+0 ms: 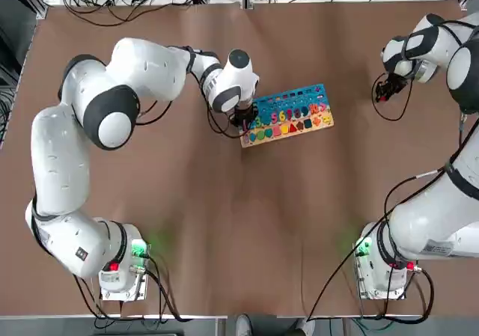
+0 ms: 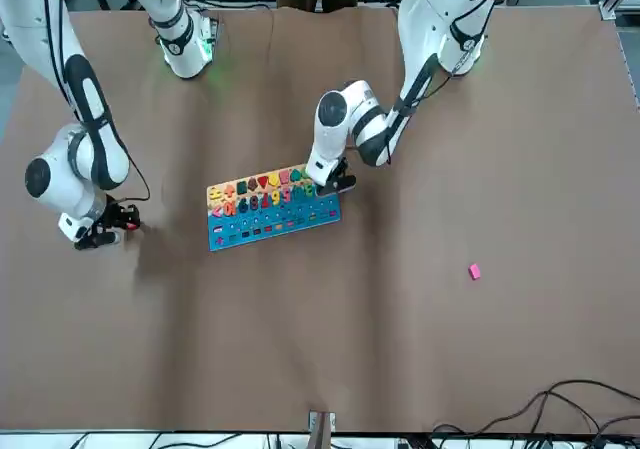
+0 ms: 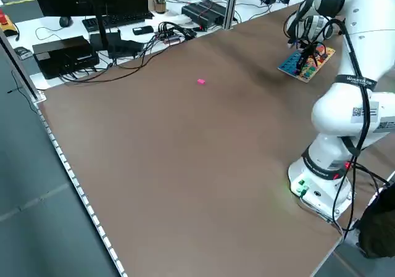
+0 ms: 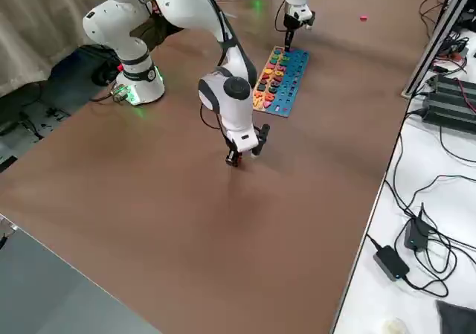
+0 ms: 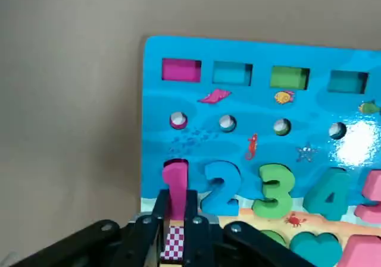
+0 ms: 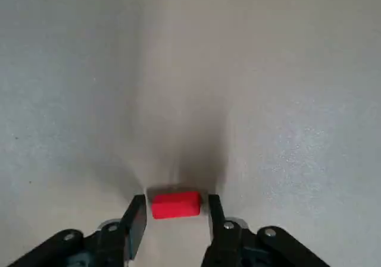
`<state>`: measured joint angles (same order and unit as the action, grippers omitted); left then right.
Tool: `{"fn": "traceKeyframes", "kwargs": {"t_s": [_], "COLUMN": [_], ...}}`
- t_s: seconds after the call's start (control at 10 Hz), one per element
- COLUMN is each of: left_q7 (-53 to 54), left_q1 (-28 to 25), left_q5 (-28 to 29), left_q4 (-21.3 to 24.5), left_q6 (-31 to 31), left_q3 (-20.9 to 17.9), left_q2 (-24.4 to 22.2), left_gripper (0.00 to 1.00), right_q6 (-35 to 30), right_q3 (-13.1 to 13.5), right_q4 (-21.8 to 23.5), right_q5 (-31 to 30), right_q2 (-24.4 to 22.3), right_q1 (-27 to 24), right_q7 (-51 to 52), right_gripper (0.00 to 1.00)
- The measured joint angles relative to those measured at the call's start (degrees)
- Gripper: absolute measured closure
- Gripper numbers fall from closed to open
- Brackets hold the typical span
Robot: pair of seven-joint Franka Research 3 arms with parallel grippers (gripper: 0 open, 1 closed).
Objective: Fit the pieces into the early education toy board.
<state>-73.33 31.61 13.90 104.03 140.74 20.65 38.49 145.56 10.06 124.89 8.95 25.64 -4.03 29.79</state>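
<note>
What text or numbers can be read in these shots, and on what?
"1": pink numeral piece on the toy board, between the left tool's fingers.
"2": blue numeral on the board.
"3": green numeral on the board.
"4": teal numeral on the board.
Label on the left arm's lower link: too small to read.
Red piece between the right tool's fingers: no marking visible.

Left gripper (image 1: 245, 118) at the toy board's (image 1: 288, 117) end; right gripper (image 1: 384, 90) well apart.

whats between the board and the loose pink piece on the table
Only bare brown table shows between the board and the pink piece, clearest in the front view.
</note>
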Motion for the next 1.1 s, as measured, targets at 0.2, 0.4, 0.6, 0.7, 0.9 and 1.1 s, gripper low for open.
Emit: {"fn": "traceKeyframes", "kwargs": {"t_s": [0.2,0.4,0.6,0.7,0.9,1.1], "left_q7": [0.00,0.00,0.00,0.00,0.00,0.00], "left_q1": [0.00,0.00,0.00,0.00,-0.01,-0.01], "left_q5": [0.00,0.00,0.00,0.00,0.00,0.00], "left_q4": [0.00,0.00,0.00,0.00,0.00,0.00], "left_q6": [0.00,-0.01,-0.03,-0.03,-0.03,-0.03], "left_q3": [0.00,0.00,-0.01,-0.01,-0.01,-0.01], "left_q2": [0.00,0.00,0.00,0.00,0.00,0.00], "left_gripper": [0.87,0.87,0.87,0.87,0.87,0.87], "right_q6": [0.00,0.00,0.00,0.00,0.01,0.01], "right_q3": [-0.02,-0.03,-0.07,-0.10,-0.11,-0.13], "right_q4": [-0.04,-0.04,-0.05,-0.05,-0.05,-0.06], "right_q5": [-0.01,-0.02,-0.02,-0.03,-0.03,-0.03], "right_q2": [0.00,0.00,0.00,0.00,0.00,-0.05], "right_q1": [0.00,0.00,0.01,0.01,0.01,0.02], "right_q7": [0.04,0.06,0.15,0.23,0.35,0.46], "right_gripper": [0.52,0.54,0.56,0.57,0.61,0.64]}}
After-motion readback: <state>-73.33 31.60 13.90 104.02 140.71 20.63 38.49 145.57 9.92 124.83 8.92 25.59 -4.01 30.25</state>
